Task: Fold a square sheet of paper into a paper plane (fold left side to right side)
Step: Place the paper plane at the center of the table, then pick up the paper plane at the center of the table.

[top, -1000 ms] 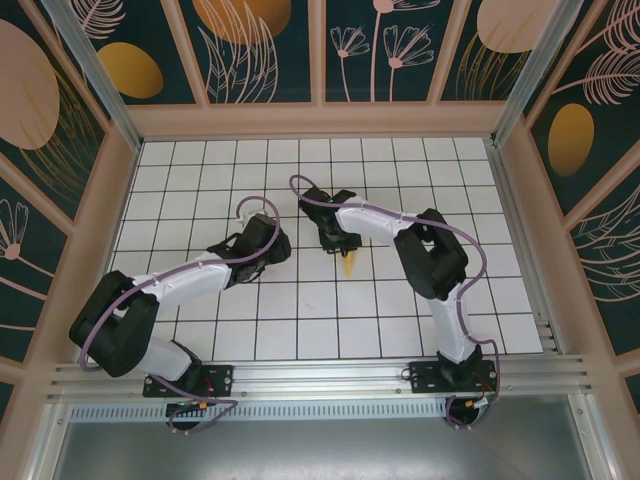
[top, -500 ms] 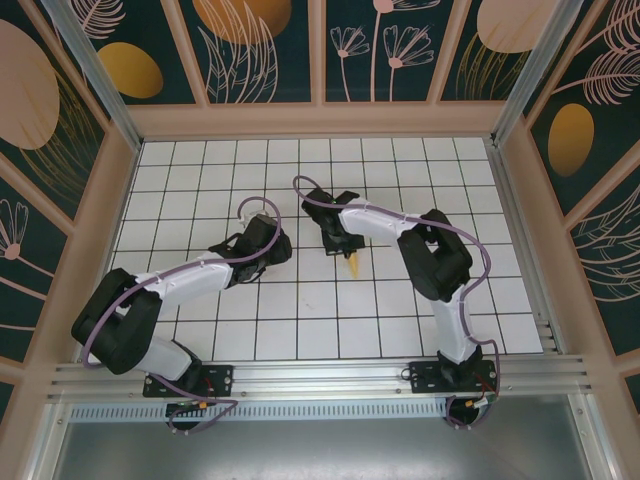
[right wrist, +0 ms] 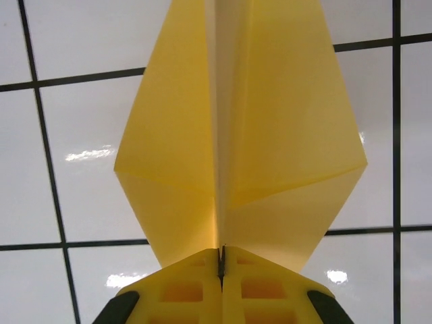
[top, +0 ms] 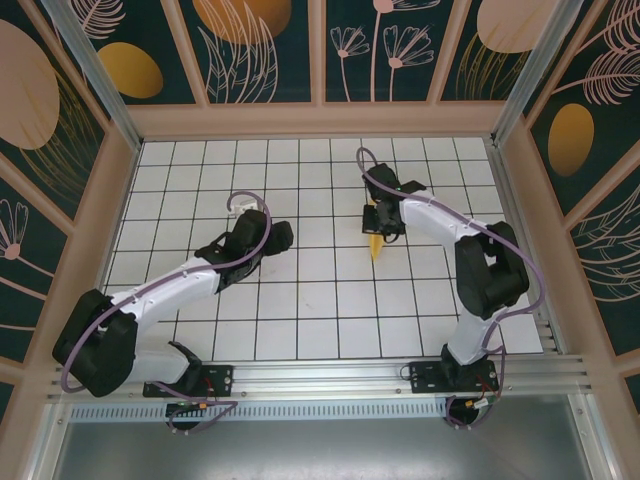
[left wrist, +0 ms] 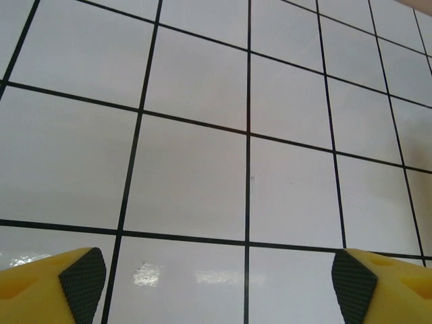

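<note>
The square sheet of paper stands folded into a yellow paper plane (top: 377, 246), a pointed dart with a centre crease. My right gripper (top: 382, 226) is shut on its keel. In the right wrist view the paper plane (right wrist: 236, 135) spreads both wings above the tiles, and the right gripper (right wrist: 221, 260) pinches the crease between closed yellow fingers. My left gripper (top: 279, 235) is apart from it, to the left over the table's middle. In the left wrist view the left gripper (left wrist: 219, 278) is open, its fingers (left wrist: 82, 277) far apart with bare tile between them.
The white tiled table (top: 300, 310) is fenced by wooden rails and patterned panels (top: 320, 50) on three sides. Both arm bases (top: 190, 380) are bolted at the near edge. A purple cable loops off each wrist.
My right arm has carried the paper plane to the right and toward the back. The left gripper has opened wider, and the left arm has lifted it a little.
</note>
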`<action>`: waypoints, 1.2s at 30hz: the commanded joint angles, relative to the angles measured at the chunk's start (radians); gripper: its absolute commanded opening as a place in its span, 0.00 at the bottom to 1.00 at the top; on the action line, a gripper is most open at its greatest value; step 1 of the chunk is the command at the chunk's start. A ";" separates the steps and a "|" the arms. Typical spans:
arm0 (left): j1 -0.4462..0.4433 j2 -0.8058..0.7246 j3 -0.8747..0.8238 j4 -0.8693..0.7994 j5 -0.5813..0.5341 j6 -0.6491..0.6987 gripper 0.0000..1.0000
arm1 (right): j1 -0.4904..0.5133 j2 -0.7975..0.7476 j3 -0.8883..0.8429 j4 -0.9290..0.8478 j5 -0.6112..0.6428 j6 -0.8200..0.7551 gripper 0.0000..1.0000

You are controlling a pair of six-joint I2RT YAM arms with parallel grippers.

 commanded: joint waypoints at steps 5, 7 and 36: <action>0.001 -0.052 0.000 0.011 -0.078 0.041 0.97 | -0.047 0.043 -0.025 0.022 -0.088 -0.066 0.09; 0.001 -0.057 -0.001 0.011 -0.081 0.042 0.98 | -0.047 0.065 -0.017 0.002 -0.076 -0.060 0.09; 0.001 -0.061 -0.002 0.002 -0.093 0.049 0.98 | -0.020 0.196 -0.002 -0.033 -0.086 -0.036 0.23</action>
